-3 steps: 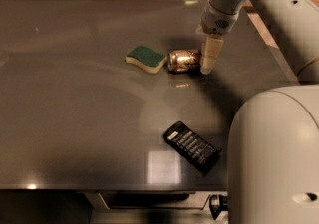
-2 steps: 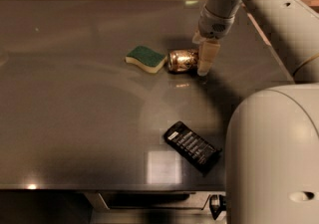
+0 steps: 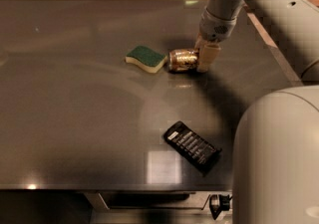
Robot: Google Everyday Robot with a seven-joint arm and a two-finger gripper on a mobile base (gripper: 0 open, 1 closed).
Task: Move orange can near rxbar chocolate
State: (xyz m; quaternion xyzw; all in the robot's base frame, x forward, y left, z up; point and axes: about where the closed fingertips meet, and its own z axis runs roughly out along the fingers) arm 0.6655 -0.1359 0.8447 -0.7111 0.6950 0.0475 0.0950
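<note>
Gripper (image 3: pixel 204 57) lower, at orange can (image 3: pixel 181 60)

We can read no word, brand or number here. The rxbar chocolate (image 3: pixel 192 147), lying flat near the front of the table (image 3: pixel 75 118), carries rows of white text, but we cannot make out any letter. The orange can (image 3: pixel 182 60) bears dark markings that we cannot read as writing. The claw (image 3: pixel 207 57) sits at the can's right end.
</note>
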